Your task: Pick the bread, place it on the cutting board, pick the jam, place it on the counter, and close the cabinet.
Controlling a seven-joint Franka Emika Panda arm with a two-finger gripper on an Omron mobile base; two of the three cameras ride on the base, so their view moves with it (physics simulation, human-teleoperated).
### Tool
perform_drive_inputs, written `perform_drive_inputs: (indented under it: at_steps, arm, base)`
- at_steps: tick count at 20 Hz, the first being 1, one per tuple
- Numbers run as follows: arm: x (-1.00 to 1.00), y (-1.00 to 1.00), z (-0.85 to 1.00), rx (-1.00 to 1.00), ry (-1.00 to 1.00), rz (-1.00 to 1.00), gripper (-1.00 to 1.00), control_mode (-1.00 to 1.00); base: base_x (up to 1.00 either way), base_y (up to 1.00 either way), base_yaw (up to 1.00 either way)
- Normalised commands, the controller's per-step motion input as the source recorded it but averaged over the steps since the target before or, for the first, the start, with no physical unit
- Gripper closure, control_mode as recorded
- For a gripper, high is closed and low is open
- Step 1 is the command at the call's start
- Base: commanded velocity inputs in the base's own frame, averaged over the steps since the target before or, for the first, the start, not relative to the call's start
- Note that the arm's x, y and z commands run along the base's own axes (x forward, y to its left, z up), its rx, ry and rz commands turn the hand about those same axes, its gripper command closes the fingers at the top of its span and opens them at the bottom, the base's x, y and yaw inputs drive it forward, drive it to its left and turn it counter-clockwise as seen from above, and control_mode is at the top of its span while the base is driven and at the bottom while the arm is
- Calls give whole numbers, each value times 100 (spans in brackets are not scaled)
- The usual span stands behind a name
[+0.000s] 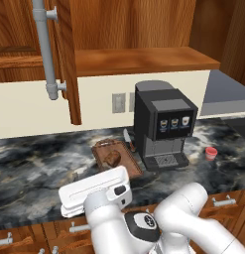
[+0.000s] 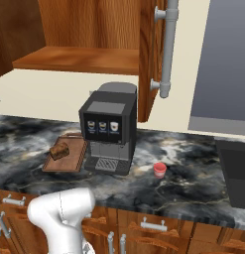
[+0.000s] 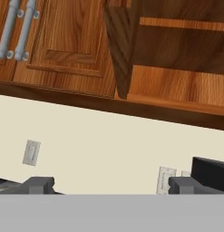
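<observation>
Hand (image 3: 109, 186) released, its two dark fingertips (image 3: 38, 185) set wide apart at the bottom of the hand view, nothing between them. It faces the cream wall (image 3: 99, 145) with its outlet plates (image 3: 31, 152), and above that the cabinet (image 3: 68, 41) with one door edge-on and open, bare shelves (image 3: 177, 86) beside it.

White arm (image 1: 144, 218) folded low in front of the surface (image 1: 39, 163), the hand's white housing just above the surface's near edge in the left base view.

Bread (image 1: 112, 158) lies on the cutting board (image 1: 131, 166), roughly at its middle; the board sits on the surface just left of the black coffee machine (image 1: 163, 124), touching or nearly touching its base. A small knife-like item (image 1: 127, 138) lies behind the board.

Jam (image 1: 211, 153) stands upright on the surface to the right of the coffee machine, apart from it.

Cabinet door (image 1: 69, 59) stands open over the surface, grey tube handle (image 1: 44, 49) on its face. Drawers (image 2: 153, 228) with short silver handles run below the surface.
</observation>
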Motion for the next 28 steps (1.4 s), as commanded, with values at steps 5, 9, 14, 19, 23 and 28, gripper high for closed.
perform_drive_inputs:
  at_steps: [5,9,14,19,23,28]
  arm:
    - [-3,7,12,0,-1,0,-100,-100]
    - [0,14,24,0,-4,0,-100,-100]
    - [-2,22,31,0,-7,0,-100,-100]
    - [-6,16,32,0,-7,0,-100,-100]
    - [0,16,21,0,-4,0,-100,-100]
    - [0,18,10,0,-1,0,-100,-100]
  base:
    - [0,0,0]
    - [0,0,0]
    - [0,0,0]
    - [0,0,0]
    - [0,0,0]
    - [0,0,0]
